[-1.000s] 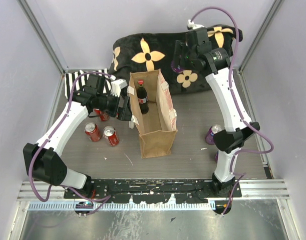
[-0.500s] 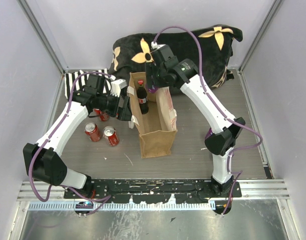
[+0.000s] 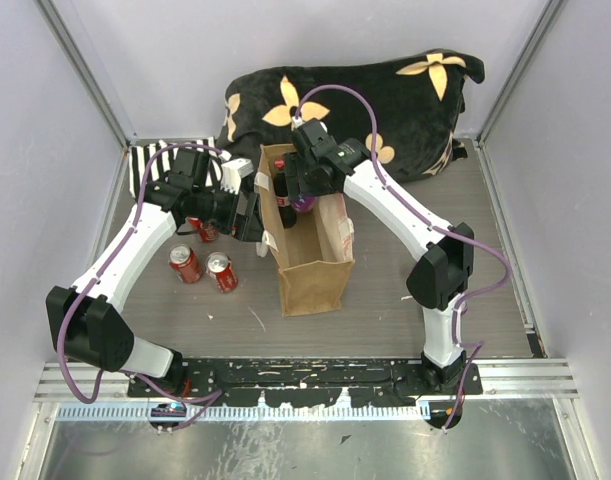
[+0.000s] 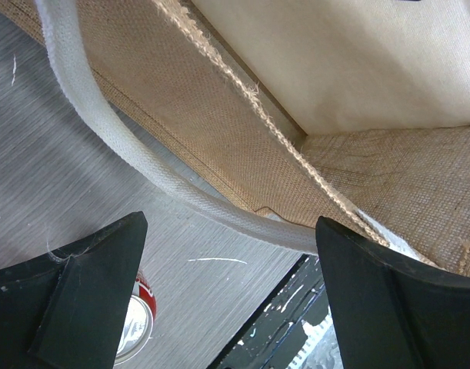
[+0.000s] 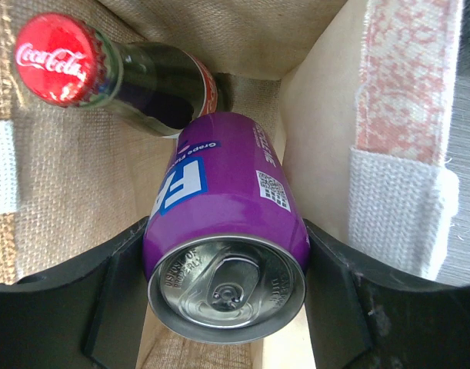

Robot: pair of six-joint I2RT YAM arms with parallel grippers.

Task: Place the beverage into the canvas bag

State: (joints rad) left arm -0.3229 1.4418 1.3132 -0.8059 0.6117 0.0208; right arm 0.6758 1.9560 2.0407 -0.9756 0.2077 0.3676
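Note:
The canvas bag (image 3: 311,272) stands open in the middle of the table, tan with a cream strap (image 4: 104,131). A cola bottle with a red cap (image 5: 65,58) stands inside it. My right gripper (image 3: 307,188) is shut on a purple beverage can (image 5: 223,231) and holds it upright in the bag's mouth, next to the bottle; the can also shows in the top view (image 3: 303,204). My left gripper (image 3: 251,216) is at the bag's left rim. Its jaws are wide apart and empty, with the strap and burlap wall (image 4: 219,138) just beyond the fingertips.
Three red cans lie on the table left of the bag (image 3: 185,263), (image 3: 222,271), (image 3: 203,231); one shows by my left finger (image 4: 131,327). A black cushion with tan flowers (image 3: 395,100) lies behind the bag. A striped cloth (image 3: 148,165) is at back left.
My right arm has swung left from over the cushion to the bag's mouth, carrying the purple can. The left arm has not moved.

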